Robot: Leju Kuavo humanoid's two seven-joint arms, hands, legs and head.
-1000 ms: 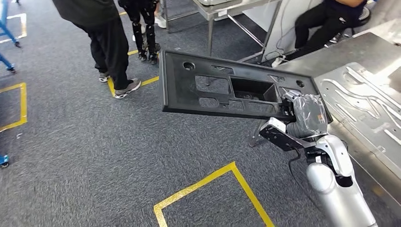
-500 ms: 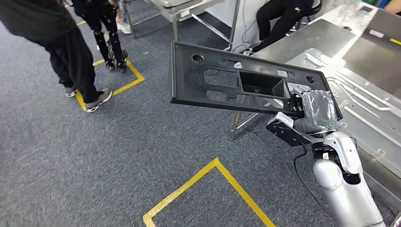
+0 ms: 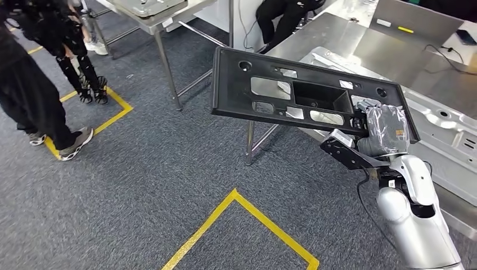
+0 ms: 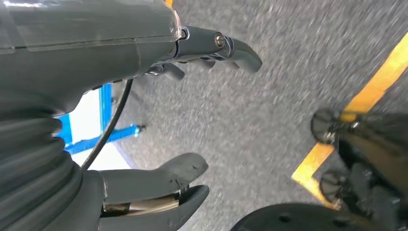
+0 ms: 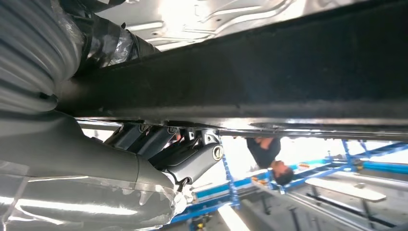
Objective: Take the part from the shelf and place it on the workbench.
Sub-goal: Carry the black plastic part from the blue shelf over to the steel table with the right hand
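The part is a long black plastic panel (image 3: 292,95) with several cut-outs and a deep rectangular pocket, held roughly level in the air. My right hand (image 3: 383,128) grips its right end, fingers on top and thumb under it. In the right wrist view the panel's edge (image 5: 269,77) crosses the picture above my right hand (image 5: 159,154). Part of the panel overhangs the steel workbench (image 3: 337,34), which stretches behind and to the right. In the left wrist view my left hand (image 4: 192,120) hangs over the carpet, fingers apart and holding nothing.
A pressed sheet-metal panel (image 3: 450,121) lies on the workbench under the part's right end. A second steel table (image 3: 152,11) stands at the back left. A person's legs (image 3: 34,107) are at the left, another person sits at the back. Yellow tape lines (image 3: 236,197) mark the carpet.
The camera has swung to the right: the workbench has come further into view and the standing person has slid to the left edge. My right hand keeps its hold on the panel.
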